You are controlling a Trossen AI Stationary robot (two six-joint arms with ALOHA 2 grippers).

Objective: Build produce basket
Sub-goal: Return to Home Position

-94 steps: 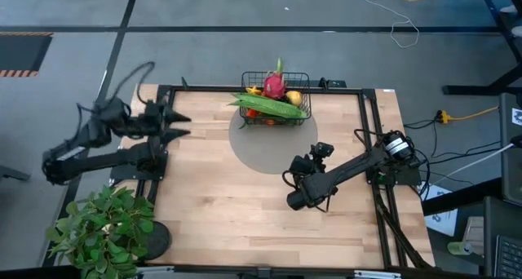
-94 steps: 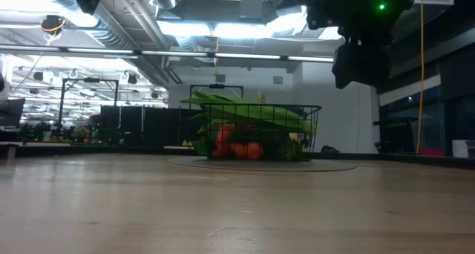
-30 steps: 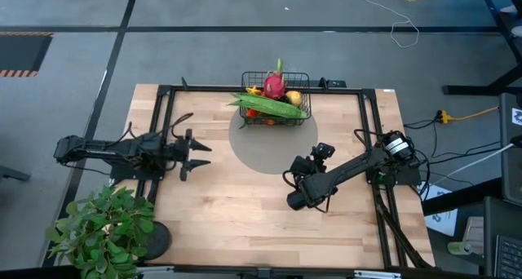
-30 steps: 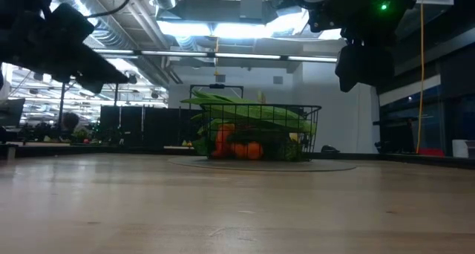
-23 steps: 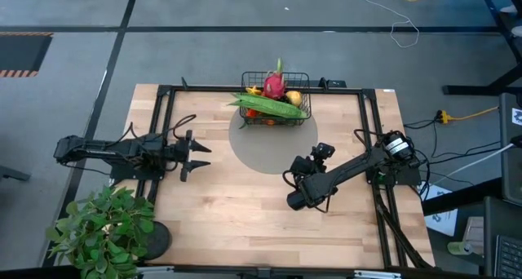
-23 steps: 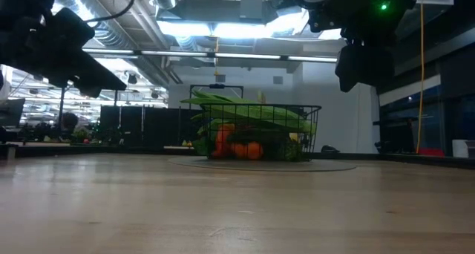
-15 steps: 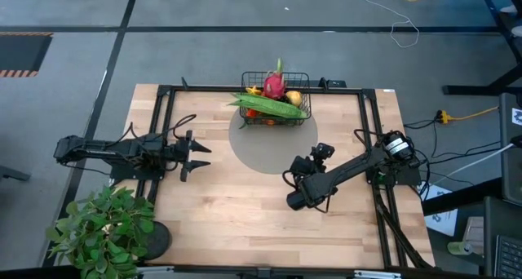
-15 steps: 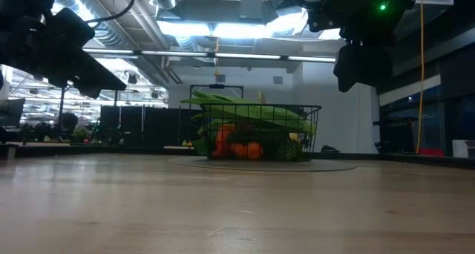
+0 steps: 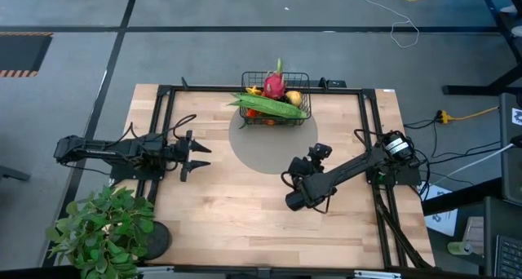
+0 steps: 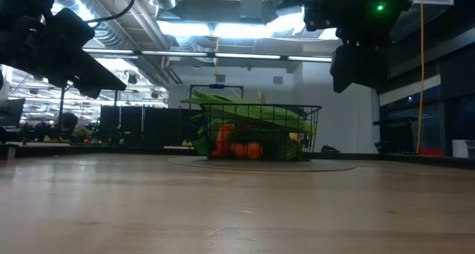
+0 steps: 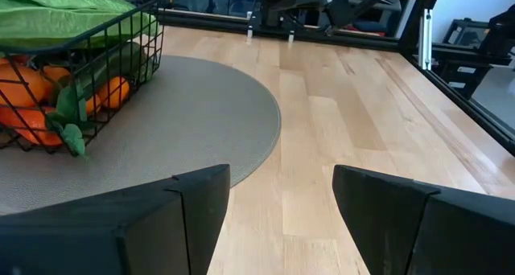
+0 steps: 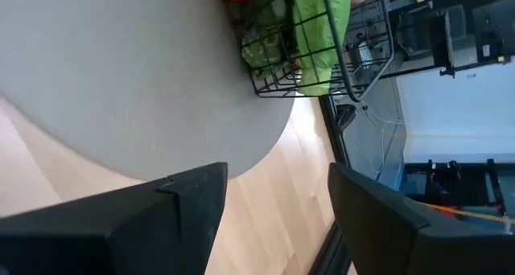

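Green corn (image 9: 269,106) slantwise across the basket (image 9: 254,75) (both arms' jaws wide, empty)

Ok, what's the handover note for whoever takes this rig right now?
Left gripper: open, empty, above the left side of the table.
Right gripper: open, empty, above the table by the edge of the grey mat.
Basket: on the mat at the table's far edge, filled, with corn across the top, dragon fruit behind it and oranges below.
Done: loading looks finished.
Left: probably only parking both arms at home.
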